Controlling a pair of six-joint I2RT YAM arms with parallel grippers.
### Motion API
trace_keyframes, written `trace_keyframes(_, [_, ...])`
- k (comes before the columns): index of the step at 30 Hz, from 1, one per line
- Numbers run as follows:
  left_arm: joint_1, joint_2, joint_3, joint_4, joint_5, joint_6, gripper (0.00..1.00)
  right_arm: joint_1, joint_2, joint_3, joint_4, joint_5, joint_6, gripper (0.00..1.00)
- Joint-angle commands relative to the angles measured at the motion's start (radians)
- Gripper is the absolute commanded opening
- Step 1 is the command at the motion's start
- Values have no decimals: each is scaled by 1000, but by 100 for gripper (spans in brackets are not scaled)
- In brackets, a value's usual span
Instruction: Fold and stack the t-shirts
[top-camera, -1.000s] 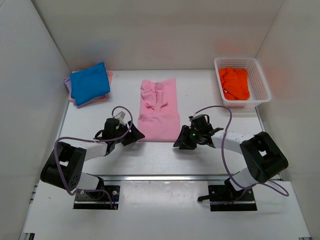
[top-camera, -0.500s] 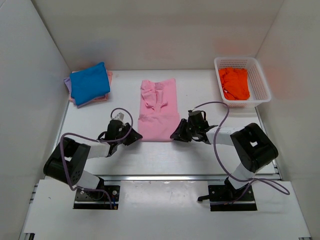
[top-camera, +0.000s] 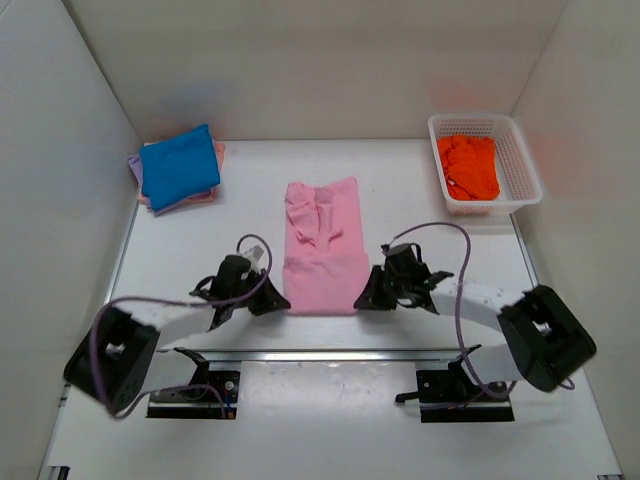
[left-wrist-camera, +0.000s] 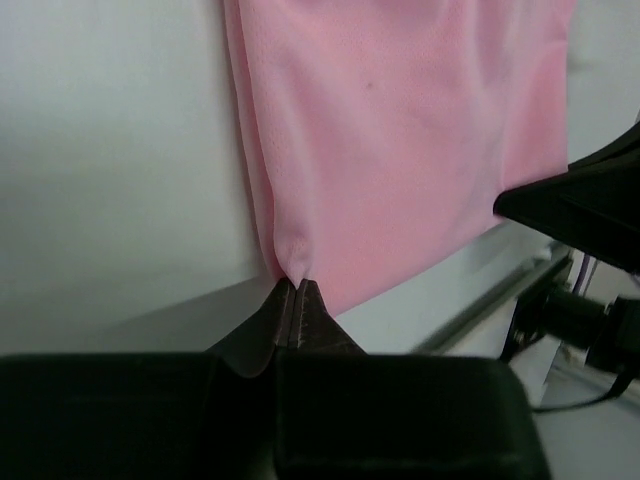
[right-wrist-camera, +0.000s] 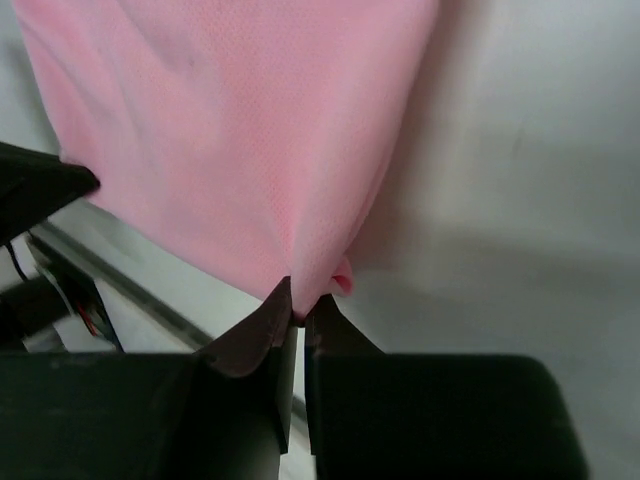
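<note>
A light pink t-shirt (top-camera: 322, 245) lies lengthwise in the middle of the table, sleeves folded in. My left gripper (top-camera: 276, 303) is shut on its near left corner (left-wrist-camera: 290, 262). My right gripper (top-camera: 366, 300) is shut on its near right corner (right-wrist-camera: 318, 290). A folded bright blue t-shirt (top-camera: 178, 166) tops a stack at the back left, with pink and lavender edges (top-camera: 135, 168) showing under it. An orange t-shirt (top-camera: 470, 166) lies crumpled in the basket.
The white lattice basket (top-camera: 527, 170) stands at the back right. White walls close in the table on three sides. A metal rail (top-camera: 330, 354) runs along the near edge by the arm bases.
Both grippers went from open to shut, pinching the pink shirt's near corners. Both arms and the shirt's near edge have shifted toward the near edge of the table.
</note>
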Motion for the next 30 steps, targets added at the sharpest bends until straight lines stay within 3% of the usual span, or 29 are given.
trace_keyframes(1, [-81,-209,-120,-177,-14,-17,0,90,-158,-93,-134,-3,17,0])
trace_keyframes(7, [-137,-627,-301,-281,-36,-161,0,158,-333,-257,-140,-45,114,0])
trace_keyframes(12, [-101,-692,-294,-247,-5,-179,0,71,-348,-231,-136,-124,73,0])
trace_keyframes(15, [-63,-602,-188,-207,18,-158,0,11,-297,-113,-168,-183,8,0])
trace_keyframes(19, [89,-389,63,-162,67,-43,0,-147,-174,115,-194,-255,-87,0])
trace_keyframes(22, [176,-146,299,-116,70,38,0,-271,34,307,-180,-295,-153,1])
trace_keyframes(26, [230,212,600,-33,53,69,0,-345,276,609,-137,-306,-205,0])
trace_keyframes(28, [252,350,708,58,34,57,0,-371,460,770,-139,-290,-234,8])
trace_keyframes(29, [265,436,776,118,49,49,13,-378,500,869,-148,-281,-247,24])
trace_keyframes(30, [284,522,841,135,64,23,78,-387,577,959,-183,-269,-260,35])
